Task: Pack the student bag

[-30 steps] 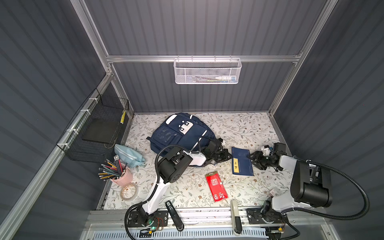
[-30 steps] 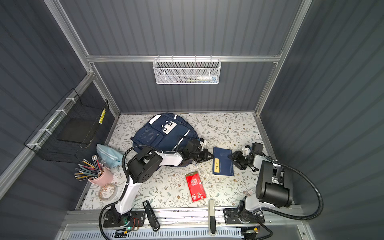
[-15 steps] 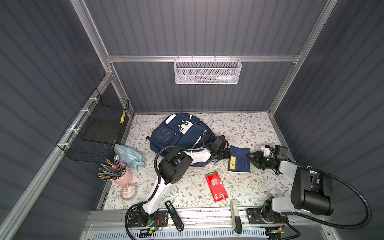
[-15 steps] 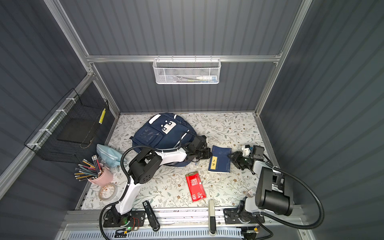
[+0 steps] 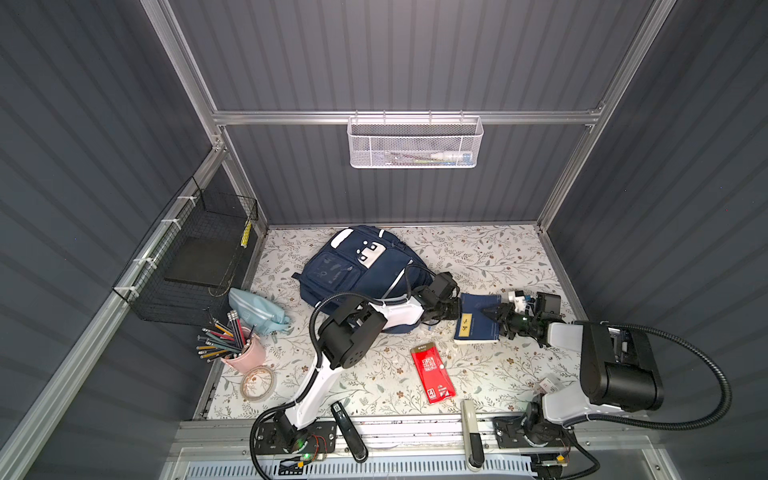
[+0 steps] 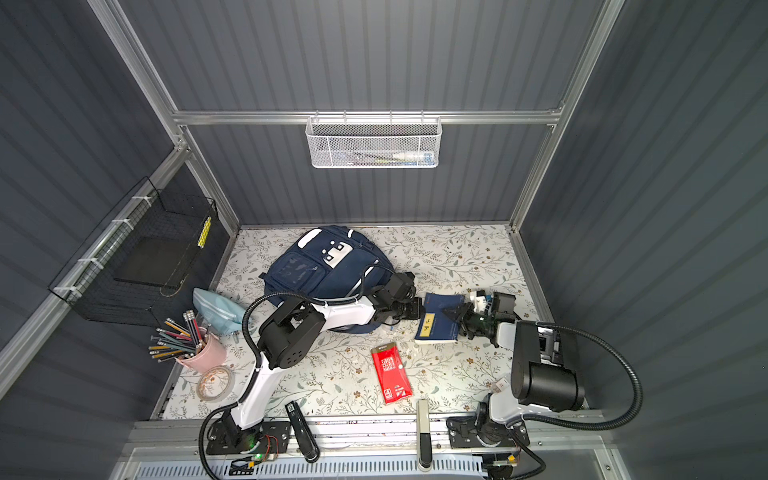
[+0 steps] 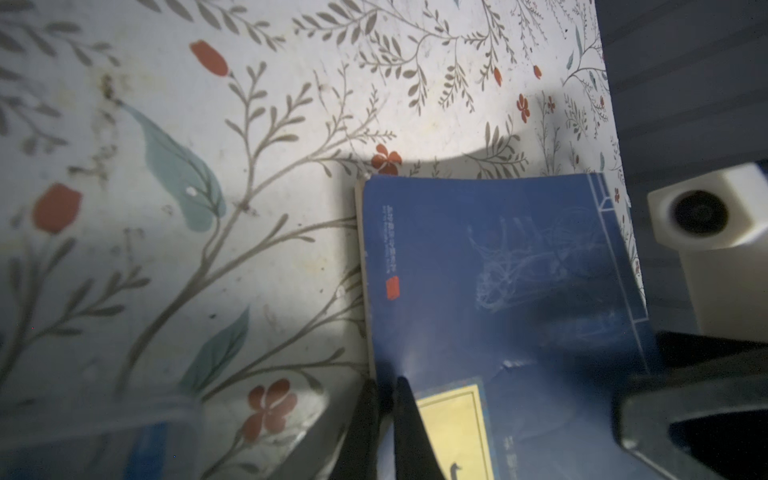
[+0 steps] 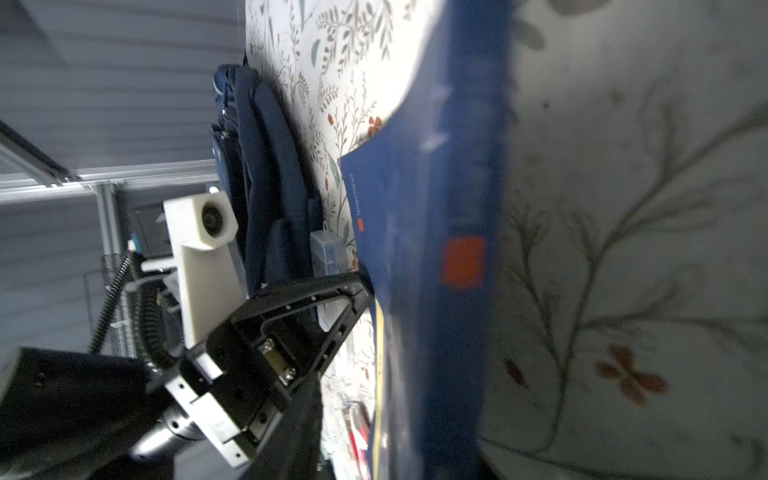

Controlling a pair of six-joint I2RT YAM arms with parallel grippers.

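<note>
- Sliding in since a second ago, the right hand point(image 5: 492, 313) now sits over the blue book point(image 5: 478, 305), to the right of the student bag point(image 5: 353, 270). It is partly open; I cannot tell whether it is closing.
- One student bag lies front-up on the floral worktop point(image 5: 478, 253).
- Left hand point(image 7: 388, 411), at the bag's right side, pinches the book's edge.
- The book carries one yellow label point(image 7: 453, 419) and two red seals point(image 7: 392, 287); the writing is unreadable.
- One red booklet point(image 5: 432, 372) lies in front of the bag; only a "4" is legible.
</note>
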